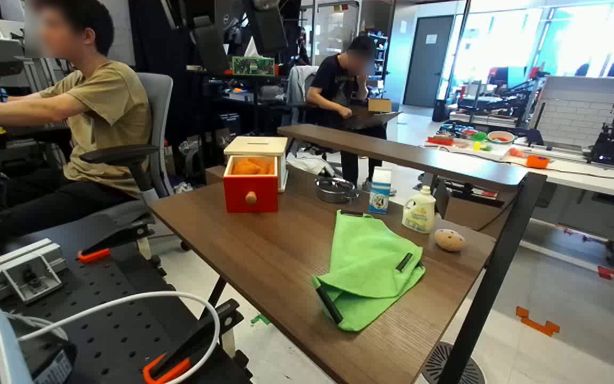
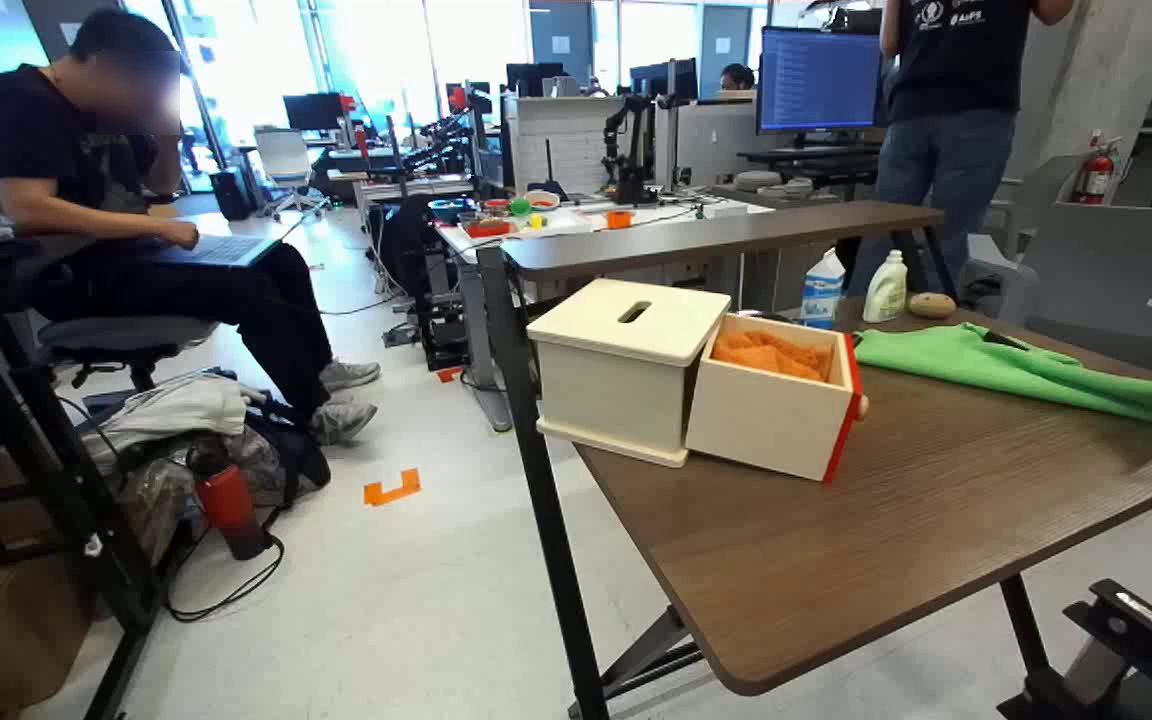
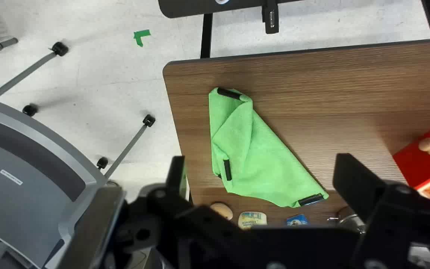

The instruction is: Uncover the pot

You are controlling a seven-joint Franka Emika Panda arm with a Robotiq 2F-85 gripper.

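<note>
The jaws are black, with blocky, straight-edged fingers (image 3: 357, 183), dull round screws (image 3: 403, 189) and a dark round hole (image 3: 143, 234).

Below me, a cloth (image 3: 250, 158) lay on the table (image 3: 349, 97), nearer the end opposite the box (image 2: 616, 385). The box stood at a corner, its drawer (image 2: 761, 415), holding fabric (image 2: 774, 353), jutting toward the table's middle. Along the long edge by the raised shelf (image 1: 403, 153), I had, from the box's side, the pot (image 1: 335, 191), the carton (image 1: 379, 193), the bottle (image 1: 419, 212) and, near the other corner, an oval object (image 1: 450, 240).
</note>
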